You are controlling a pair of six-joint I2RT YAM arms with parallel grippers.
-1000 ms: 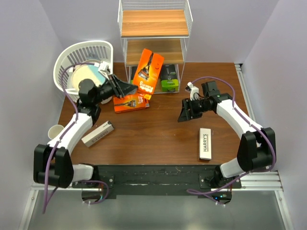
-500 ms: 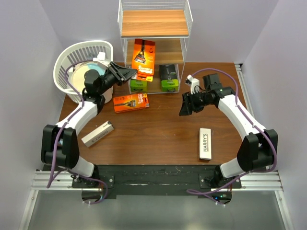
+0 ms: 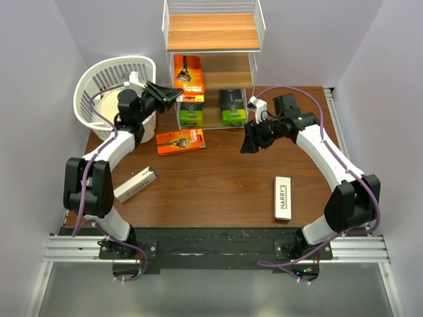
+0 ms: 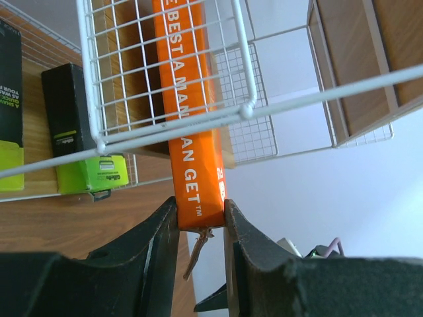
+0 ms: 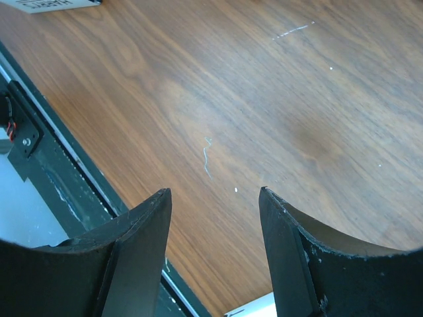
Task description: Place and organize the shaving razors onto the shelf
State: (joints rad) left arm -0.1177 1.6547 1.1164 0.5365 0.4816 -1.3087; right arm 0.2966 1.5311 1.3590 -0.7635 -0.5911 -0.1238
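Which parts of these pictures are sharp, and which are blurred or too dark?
Left wrist view: the print on the orange box is sharp, while the left claw gripping it is dark and soft. Right wrist view: the table grain is crisp with a pale sheen, the open right claw nearly black. Top view: even light, the HARRY'S box readable.

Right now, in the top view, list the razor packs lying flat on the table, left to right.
slim white box → flat orange box → HARRY'S box
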